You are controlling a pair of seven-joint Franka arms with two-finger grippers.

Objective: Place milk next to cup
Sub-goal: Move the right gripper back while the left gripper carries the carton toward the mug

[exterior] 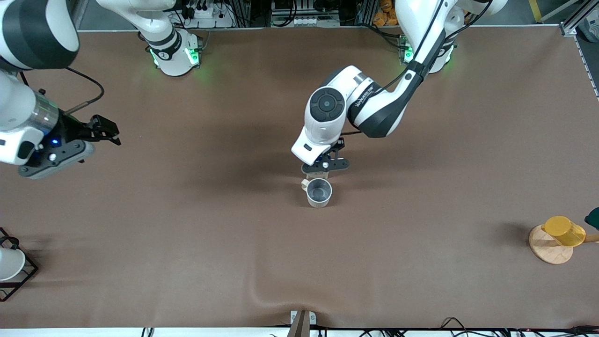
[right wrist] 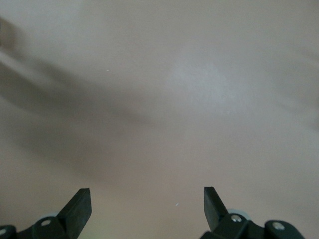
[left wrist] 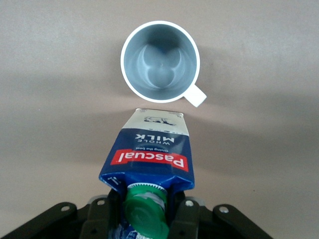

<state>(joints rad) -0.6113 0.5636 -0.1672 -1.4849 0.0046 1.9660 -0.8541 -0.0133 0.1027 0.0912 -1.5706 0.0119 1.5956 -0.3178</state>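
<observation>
— Where is the milk (left wrist: 149, 159) held?
— It is gripped in the left pincer (left wrist: 147, 219), just beside the cup (left wrist: 159, 62) on the table (exterior: 187, 234).
— And the right pincer (right wrist: 147, 209)?
— It is held open, over bare table.

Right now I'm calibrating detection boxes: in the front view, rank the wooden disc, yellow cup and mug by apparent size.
1. wooden disc
2. yellow cup
3. mug, under the left gripper holding the milk; close to the yellow cup, so unsure.
</observation>
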